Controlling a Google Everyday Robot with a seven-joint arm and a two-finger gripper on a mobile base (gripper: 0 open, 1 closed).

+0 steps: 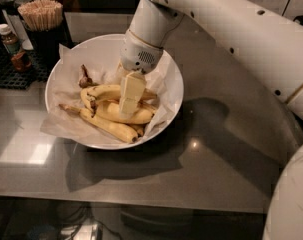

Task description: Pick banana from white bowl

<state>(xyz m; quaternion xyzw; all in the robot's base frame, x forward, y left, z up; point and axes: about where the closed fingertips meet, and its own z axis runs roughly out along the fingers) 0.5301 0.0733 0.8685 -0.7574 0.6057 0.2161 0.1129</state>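
Observation:
The white bowl [167,69], lined with crinkled pale paper, stands on the grey counter and holds several yellow bananas. The banana [102,91] is the thick curved one at the back of the pile, with a brownish stem pointing up-left. A plump banana [141,117] lies in front of it, and a slimmer one [107,127] lies at the front. My gripper [127,109] reaches down from the white arm into the middle of the bowl. It sits over the right part of the banana and touches the pile.
A black holder of wooden sticks [42,15] and a small brown bottle [12,45] stand on a black mat at the back left. The white arm [251,39] crosses the top right. The grey counter [211,164] has its front edge near the bottom.

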